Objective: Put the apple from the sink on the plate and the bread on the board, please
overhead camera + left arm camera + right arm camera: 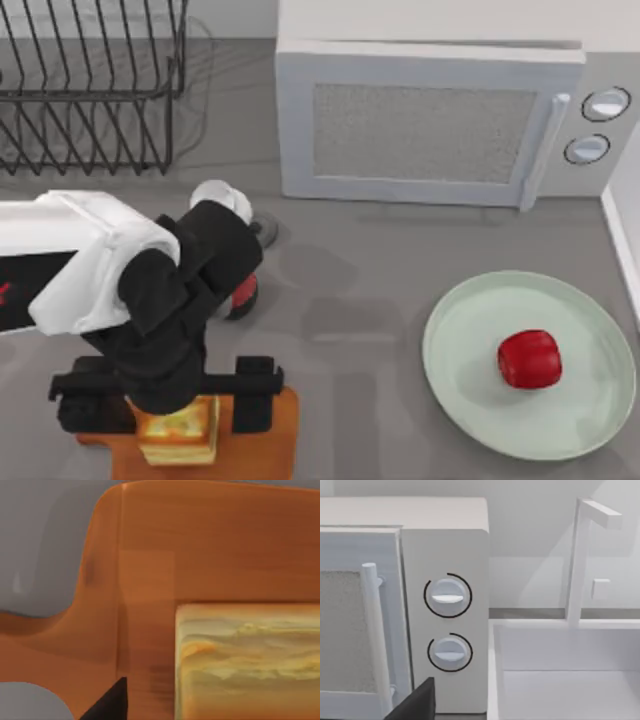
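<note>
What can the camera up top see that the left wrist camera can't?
Top view alone: the small glossy red apple on the big round mint-green plate, the white microwave, the black wire rack, and the left gripper low over the bread. Left wrist view alone: the board's narrowing handle up close. Both share the squarish golden bread chunk lying on the orange-brown wooden cutting board.

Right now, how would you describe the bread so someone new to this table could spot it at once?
Start at the white microwave at the back, then drop to the table's front left, where the orange-brown board lies. The bread sits on it under the left gripper: a thick squarish chunk with a golden toasted top and pale layered sides, unlike the red apple on the plate.
</note>
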`<state>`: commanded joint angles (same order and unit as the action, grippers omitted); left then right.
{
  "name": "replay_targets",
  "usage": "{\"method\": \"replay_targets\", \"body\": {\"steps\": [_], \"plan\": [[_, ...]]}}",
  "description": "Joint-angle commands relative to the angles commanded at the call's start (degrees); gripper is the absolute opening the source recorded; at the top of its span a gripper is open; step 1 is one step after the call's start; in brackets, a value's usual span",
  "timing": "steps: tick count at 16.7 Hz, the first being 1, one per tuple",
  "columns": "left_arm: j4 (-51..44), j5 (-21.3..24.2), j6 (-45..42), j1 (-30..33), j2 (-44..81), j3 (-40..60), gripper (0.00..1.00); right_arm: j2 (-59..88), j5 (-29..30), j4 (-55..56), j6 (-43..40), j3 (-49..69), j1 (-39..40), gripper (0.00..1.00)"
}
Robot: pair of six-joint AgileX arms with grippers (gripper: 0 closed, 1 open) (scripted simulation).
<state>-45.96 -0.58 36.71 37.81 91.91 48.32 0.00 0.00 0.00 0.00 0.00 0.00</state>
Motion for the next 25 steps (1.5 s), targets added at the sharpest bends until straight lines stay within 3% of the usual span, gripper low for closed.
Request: {"method": "replay_targets", "body": {"steps": [7, 11, 17, 25], "plan": [[0.27, 0.00, -0.22, -0.25, -0.63, -0.13, 1.00, 0.00, 0.00, 0.00, 0.00, 0.00, 0.00, 1.00], [3.93, 0.05, -3.08, -3.32, -8.04, -3.77, 1.00, 0.00, 0.00, 0.00, 0.00, 0.00, 0.00, 1.00], [15.02, 0.21, -11.93, -12.45, -30.02, -15.74, 1.00, 0.00, 0.00, 0.00, 0.00, 0.00, 0.00, 1.00], [34.34, 0.48, -27.46, -28.22, -70.16, -36.18, 1.00, 0.00, 0.00, 0.00, 0.00, 0.00, 0.00, 1.00]]}}
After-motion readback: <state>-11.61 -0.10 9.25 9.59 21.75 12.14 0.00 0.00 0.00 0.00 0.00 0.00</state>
